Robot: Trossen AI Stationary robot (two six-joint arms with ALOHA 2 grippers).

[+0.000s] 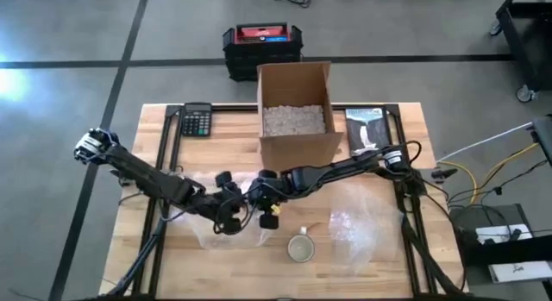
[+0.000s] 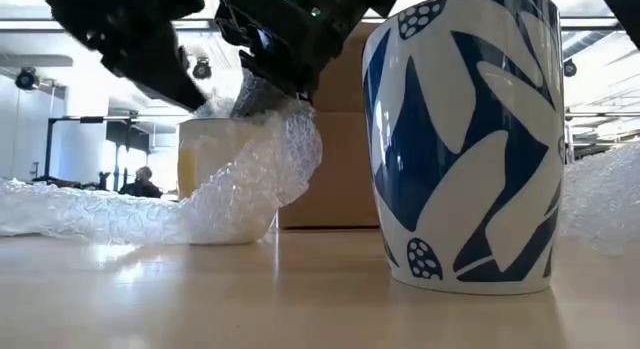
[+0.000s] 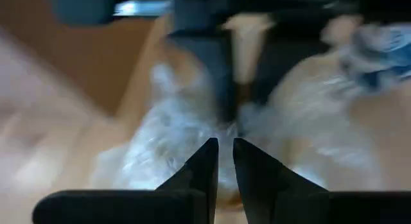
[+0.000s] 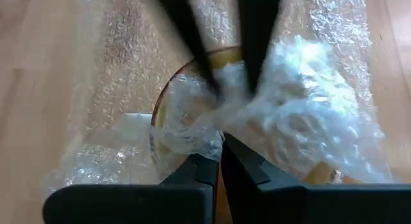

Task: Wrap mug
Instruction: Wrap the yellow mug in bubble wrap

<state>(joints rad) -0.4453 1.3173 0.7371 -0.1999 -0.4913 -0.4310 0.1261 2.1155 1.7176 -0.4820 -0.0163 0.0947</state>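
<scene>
A yellow mug stands on the table, half covered by a sheet of bubble wrap that is bunched over its open top. Both grippers meet above it at the table's middle. My left gripper comes from the left and my right gripper from the right; each is shut on the wrap. A blue-and-white mug stands bare on its base, nearer the front edge. My left gripper pinches a bunch of the bubble wrap between its two fingers, over the yellow mug's top, slanting down from the table's left. The view is blurred; how many layers it has does not show. My right gripper pinches a gathered, crumpled part of the bubble wrap between its two fingers, just above the yellow mug's rim. It slants down from the table's right. The wrap drapes slack from there over the mug and onto the table.
An open cardboard box of packing peanuts stands at the back middle, with a calculator to its left and a dark flat packet to its right. A loose bubble wrap sheet lies at the front right.
</scene>
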